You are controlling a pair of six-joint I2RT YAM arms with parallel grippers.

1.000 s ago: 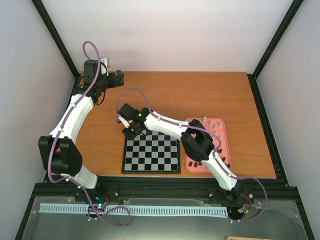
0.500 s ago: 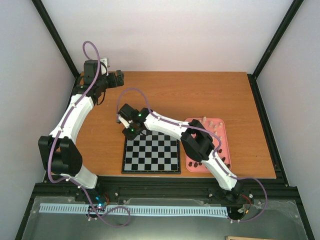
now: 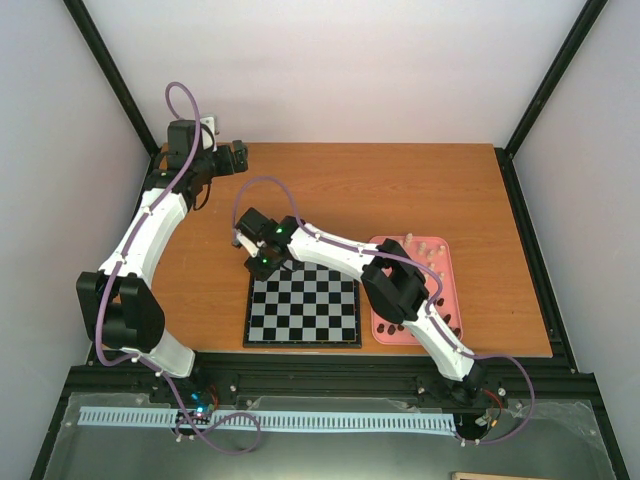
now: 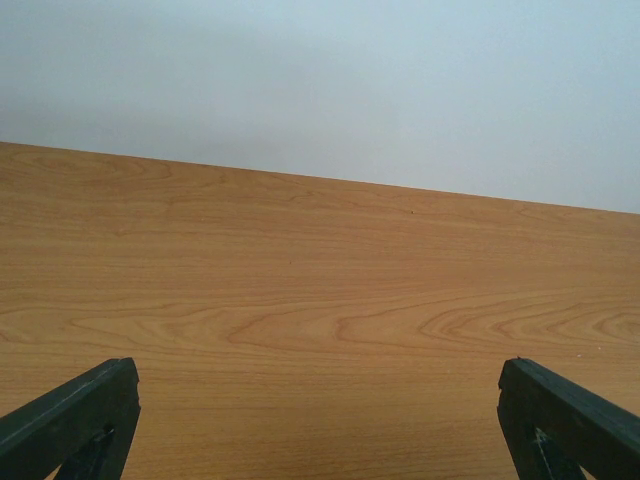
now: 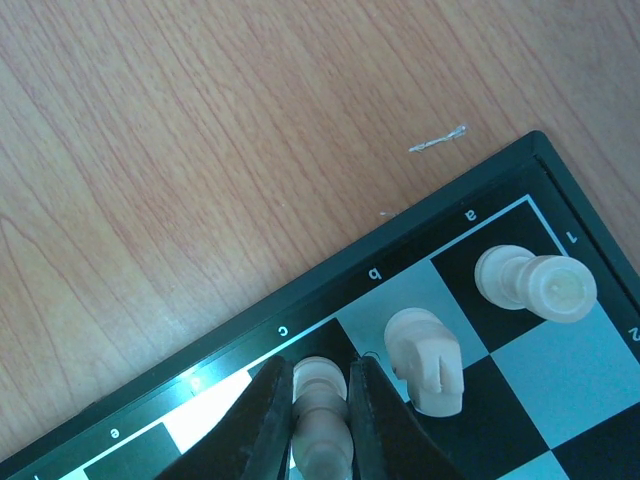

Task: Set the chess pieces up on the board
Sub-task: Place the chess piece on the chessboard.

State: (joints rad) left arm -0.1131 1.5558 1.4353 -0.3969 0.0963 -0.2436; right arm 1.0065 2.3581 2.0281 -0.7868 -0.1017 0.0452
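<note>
The board (image 3: 302, 310) lies at the table's near middle. My right gripper (image 3: 262, 262) is at its far left corner. In the right wrist view the right gripper (image 5: 320, 366) is shut on a cream chess piece (image 5: 322, 420) that stands on the black square at file c in the edge row. A cream knight (image 5: 425, 358) stands on the b square beside it. On the corner a square is a cream rook (image 5: 535, 282). My left gripper (image 3: 240, 152) hangs open over bare wood at the far left, and nothing lies between the left gripper's (image 4: 318, 375) fingers.
A pink tray (image 3: 447, 262) lies right of the board with cream pieces (image 3: 425, 248) at its far end and dark pieces (image 3: 395, 325) at its near end. My right arm crosses over the board's far right part. Black frame posts stand at the table's corners.
</note>
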